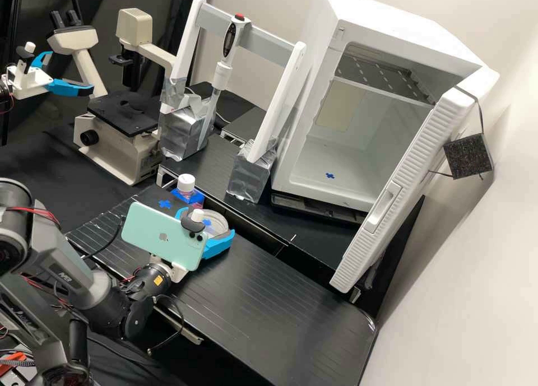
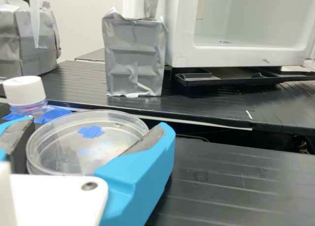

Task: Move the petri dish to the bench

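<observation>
Petri dish: the clear, round petri dish (image 2: 64, 149) lies between the blue fingers, level or nearly so, over the near black bench (image 1: 269, 302); whether its base touches the bench I cannot tell.
Gripper: the gripper (image 1: 207, 223) has its two fingers against opposite sides of the petri dish, pinching it by the rim.
Blue crosses: one blue cross (image 2: 91, 132) shows within the dish's outline; another cross (image 1: 165, 204) is on the bench near the bottle, and a third mark (image 1: 330, 175) is on the cabinet floor.
Bottle: a white-capped bottle (image 1: 186, 183) stands upright in a blue holder (image 1: 195, 198), near the dish.
Phone: a mint-green phone (image 1: 159, 237) is mounted on the arm behind the fingers.
Pipette: it hangs upright (image 1: 230, 38) from a white frame (image 1: 276, 103) whose feet are wrapped in silver tape.
Cabinet: the white cabinet (image 1: 448, 44) has its door (image 1: 392, 198) open.
Microscope: the beige microscope (image 1: 109, 150) stands beyond the near bench.
</observation>
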Motion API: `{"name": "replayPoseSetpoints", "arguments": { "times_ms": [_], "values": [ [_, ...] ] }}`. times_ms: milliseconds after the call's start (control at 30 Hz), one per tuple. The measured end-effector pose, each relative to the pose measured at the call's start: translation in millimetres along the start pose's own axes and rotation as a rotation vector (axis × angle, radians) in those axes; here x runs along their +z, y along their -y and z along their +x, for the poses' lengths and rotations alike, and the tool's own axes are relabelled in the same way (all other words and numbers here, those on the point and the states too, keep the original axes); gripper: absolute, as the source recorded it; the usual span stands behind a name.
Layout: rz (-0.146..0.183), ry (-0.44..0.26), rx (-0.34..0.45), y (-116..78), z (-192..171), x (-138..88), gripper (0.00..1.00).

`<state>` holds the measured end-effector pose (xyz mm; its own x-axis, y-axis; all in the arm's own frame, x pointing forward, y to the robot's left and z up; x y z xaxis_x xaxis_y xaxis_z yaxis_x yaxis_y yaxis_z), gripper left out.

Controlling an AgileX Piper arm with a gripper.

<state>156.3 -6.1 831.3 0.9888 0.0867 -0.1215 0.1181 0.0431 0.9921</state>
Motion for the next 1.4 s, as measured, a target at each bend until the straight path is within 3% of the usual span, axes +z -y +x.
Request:
{"name": "replayPoseSetpoints", "arguments": {
  "times_ms": [367,467,567,633,733,867,1000,1167,1267,1400],
  "values": [
    [0.002,-0.007,0.0,0.1,0.0,-1.4,1.0],
    [0.003,-0.012,0.032,-4.1,-3.0,-4.6,1.0],
    [0.024,-0.031,0.079,-10.1,-8.2,-11.7,1.0],
    [0.03,-0.056,0.112,-13.7,-12.2,-18.8,1.0],
    [0.01,-0.112,0.162,-17.7,-17.6,-32.4,1.0],
    [0.004,-0.217,0.199,-17.7,-20.9,-51.3,1.0],
    [0.053,-0.348,0.216,-15.8,-23.5,-69.5,1.0],
    [0.204,-0.461,0.204,-9.6,-18.5,-83.6,1.0],
    [0.234,-0.456,0.187,-3.4,-11.6,-84.8,1.0],
    [0.246,-0.427,0.179,1.2,-6.1,-83.4,1.0]
  ]
}}
